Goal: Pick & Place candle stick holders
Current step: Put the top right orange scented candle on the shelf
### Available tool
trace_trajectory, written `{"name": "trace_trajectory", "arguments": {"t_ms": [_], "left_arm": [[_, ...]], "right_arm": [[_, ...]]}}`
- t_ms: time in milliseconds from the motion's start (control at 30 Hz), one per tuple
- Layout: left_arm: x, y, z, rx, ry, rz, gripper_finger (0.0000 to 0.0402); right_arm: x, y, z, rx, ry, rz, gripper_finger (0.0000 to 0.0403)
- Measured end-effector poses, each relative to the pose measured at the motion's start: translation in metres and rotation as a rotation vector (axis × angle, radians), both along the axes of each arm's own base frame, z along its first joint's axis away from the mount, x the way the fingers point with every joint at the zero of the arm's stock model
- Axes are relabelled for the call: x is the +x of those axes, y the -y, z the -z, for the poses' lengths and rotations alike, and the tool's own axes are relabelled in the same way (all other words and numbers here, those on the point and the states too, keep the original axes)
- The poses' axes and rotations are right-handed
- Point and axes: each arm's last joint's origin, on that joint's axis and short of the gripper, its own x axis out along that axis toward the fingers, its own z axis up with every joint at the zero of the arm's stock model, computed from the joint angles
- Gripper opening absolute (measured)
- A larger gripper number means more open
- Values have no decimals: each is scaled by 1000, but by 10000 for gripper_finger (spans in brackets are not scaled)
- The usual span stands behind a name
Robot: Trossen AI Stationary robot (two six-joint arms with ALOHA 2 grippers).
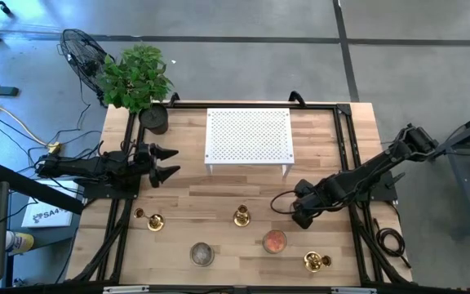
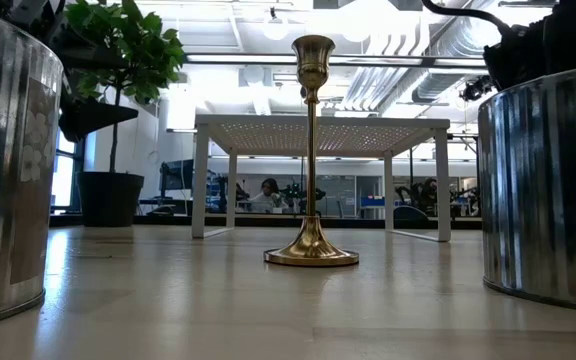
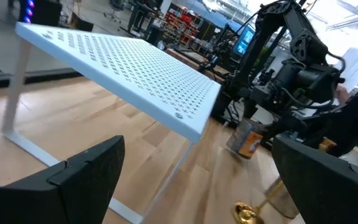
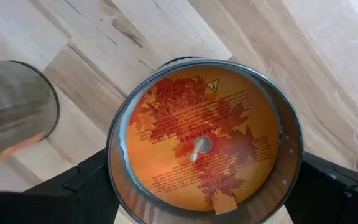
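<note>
Three gold candle stick holders stand on their round bases on the wooden table: one near left (image 1: 154, 220), a tall one in the middle (image 1: 241, 216) (image 2: 311, 150), one near right (image 1: 317, 261). My right gripper (image 1: 302, 214) (image 4: 204, 193) points down, right of the middle holder, closed around a round metal tin with an orange candle (image 4: 204, 140). At the table's left side my left gripper (image 1: 168, 163) (image 3: 197, 199) is open and level, holding nothing. My right gripper has the orange candle tin between its two fingers (image 4: 89, 183), which come from above and lie against opposite sides of the tin's wall just below the rim (image 4: 113, 177). The tin stays upright, its open top up. Its bottom rests on the table.
A white perforated rack (image 1: 248, 136) stands at the far middle, with a potted plant (image 1: 141, 77) at the far left corner. A grey tin (image 1: 201, 254) and an orange candle jar (image 1: 274, 242) sit near the front edge. Black frame rails (image 1: 343, 147) run along both table sides.
</note>
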Motion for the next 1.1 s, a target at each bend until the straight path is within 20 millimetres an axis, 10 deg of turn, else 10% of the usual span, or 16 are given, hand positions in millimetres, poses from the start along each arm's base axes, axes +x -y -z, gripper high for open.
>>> {"name": "trace_trajectory", "arguments": {"t_ms": [867,1100], "left_arm": [[0,1,-8,50,82,24,399],[-1,2,-20,95,197,69,399]], "right_arm": [[1,-3,-2,20,24,-30,340],[8,-6,-33,-38,65,-60,340]]}}
